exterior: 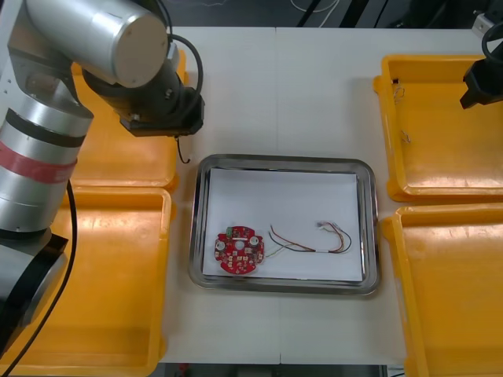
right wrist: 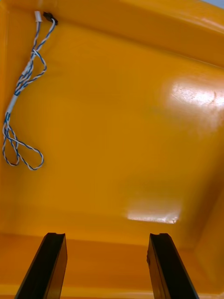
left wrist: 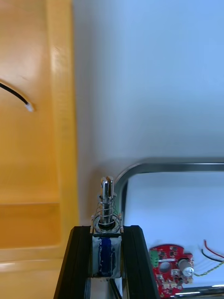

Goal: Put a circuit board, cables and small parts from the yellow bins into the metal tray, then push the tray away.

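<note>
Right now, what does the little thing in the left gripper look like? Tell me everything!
The small metal part is a shiny pin with a spring coiled round it, on a blue body. The left gripper clamps the blue body; the pin pokes out past its fingers, over the table near the metal tray's corner.

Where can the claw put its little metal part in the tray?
The far half of the white-lined metal tray is bare, from its far rim to the round red circuit board and the red and yellow cables. The near strip holding those is crowded.
</note>
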Controlling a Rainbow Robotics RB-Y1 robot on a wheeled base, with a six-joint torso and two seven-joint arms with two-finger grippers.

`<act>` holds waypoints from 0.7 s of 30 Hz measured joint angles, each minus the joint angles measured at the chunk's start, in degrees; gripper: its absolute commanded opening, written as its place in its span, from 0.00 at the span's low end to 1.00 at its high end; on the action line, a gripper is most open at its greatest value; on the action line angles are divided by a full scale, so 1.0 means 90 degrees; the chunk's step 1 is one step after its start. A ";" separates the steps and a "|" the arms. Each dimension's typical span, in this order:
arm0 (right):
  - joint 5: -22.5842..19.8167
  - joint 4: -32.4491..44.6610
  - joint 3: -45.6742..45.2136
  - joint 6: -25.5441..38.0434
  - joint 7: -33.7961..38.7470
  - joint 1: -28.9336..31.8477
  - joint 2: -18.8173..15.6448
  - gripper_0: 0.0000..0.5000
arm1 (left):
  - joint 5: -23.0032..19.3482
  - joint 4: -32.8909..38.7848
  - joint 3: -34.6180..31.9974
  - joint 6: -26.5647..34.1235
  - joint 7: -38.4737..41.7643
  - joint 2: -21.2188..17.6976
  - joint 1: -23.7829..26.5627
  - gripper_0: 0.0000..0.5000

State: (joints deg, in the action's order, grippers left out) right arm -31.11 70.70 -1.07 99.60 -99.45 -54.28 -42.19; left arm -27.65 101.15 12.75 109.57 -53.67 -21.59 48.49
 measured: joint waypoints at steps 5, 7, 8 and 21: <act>-0.0066 -0.0072 0.0073 -0.0330 -0.0796 0.0003 0.0113 1.00 | 0.0044 0.0021 0.0736 0.0000 0.0963 0.0176 0.0000 0.00; -0.0138 -0.0079 0.0175 -0.0467 -0.1452 0.0009 0.0113 1.00 | 0.0106 0.0022 0.1081 0.0000 0.1538 0.0228 0.0000 0.00; -0.0180 -0.0080 0.0216 -0.0519 -0.1623 0.0014 0.0113 1.00 | 0.0127 0.0023 0.1230 0.0001 0.1811 0.0251 0.0000 0.00; -0.1358 -0.0083 0.0308 -0.1657 -0.3173 0.0612 0.0107 1.00 | 0.0190 -0.0521 0.2340 -0.0767 0.2595 0.0413 -0.0008 0.00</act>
State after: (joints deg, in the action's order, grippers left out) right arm -43.33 69.96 1.71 84.69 -128.01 -48.77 -41.22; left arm -25.95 96.46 33.81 102.67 -30.32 -17.87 48.42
